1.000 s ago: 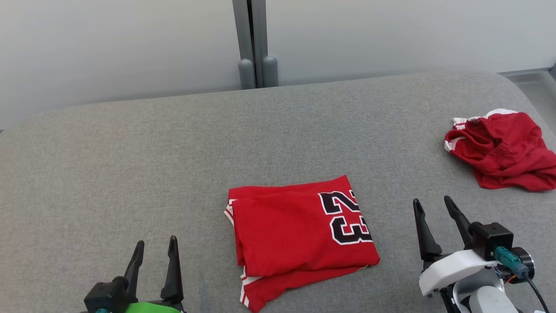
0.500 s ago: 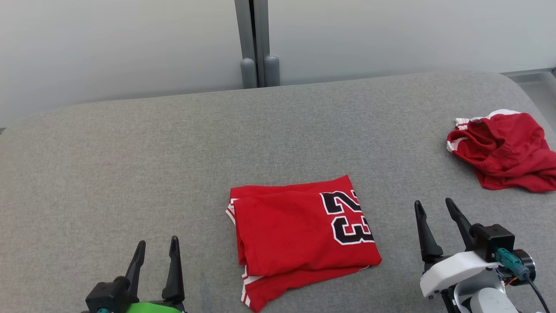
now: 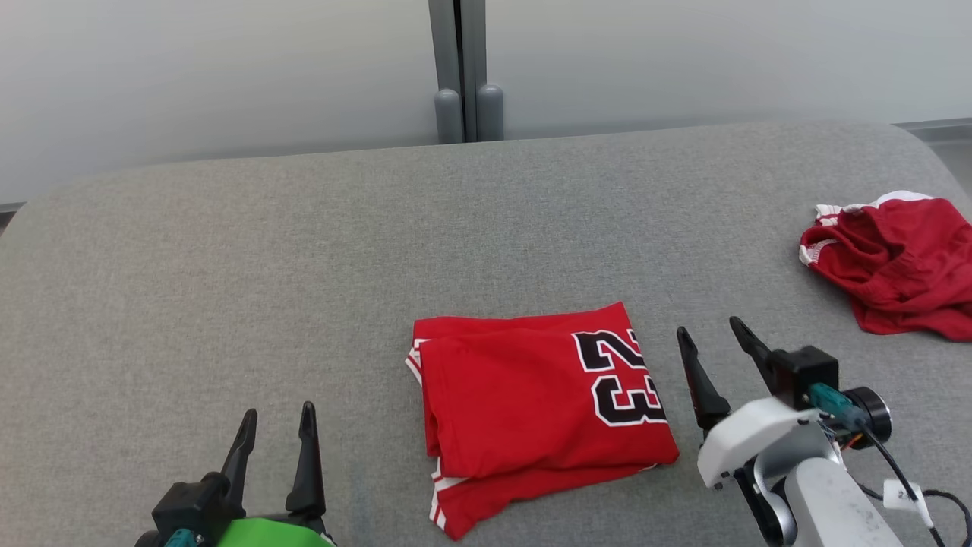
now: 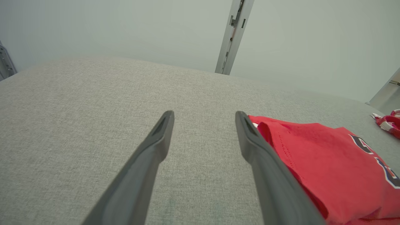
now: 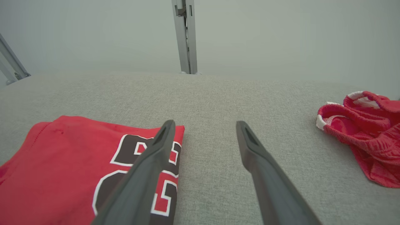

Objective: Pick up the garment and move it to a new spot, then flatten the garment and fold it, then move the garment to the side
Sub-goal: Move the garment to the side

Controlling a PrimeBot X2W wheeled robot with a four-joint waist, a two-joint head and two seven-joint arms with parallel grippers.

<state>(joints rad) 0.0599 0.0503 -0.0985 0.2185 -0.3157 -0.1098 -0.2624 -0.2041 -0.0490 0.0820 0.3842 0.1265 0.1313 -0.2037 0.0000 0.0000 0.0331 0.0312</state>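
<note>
As the right pincer point(image 3: 708, 327), open like the left pincer point(image 3: 279, 410), has neared the folded garment point(image 3: 516, 410) by the tabletop's point(image 3: 228, 266) front edge, moving it aside looks next.

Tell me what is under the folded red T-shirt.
The T-shirt lies on the grey surface. Its own striped sleeve edge pokes out beneath the top fold; anything else is covered.

the shirt point(image 3: 524, 414) is red, with a dark number point(image 3: 621, 377) edged in white and red-white stripes. the cloth point(image 3: 896, 262) right of the shirt is red with white trim. the table point(image 3: 228, 251) is grey.
</note>
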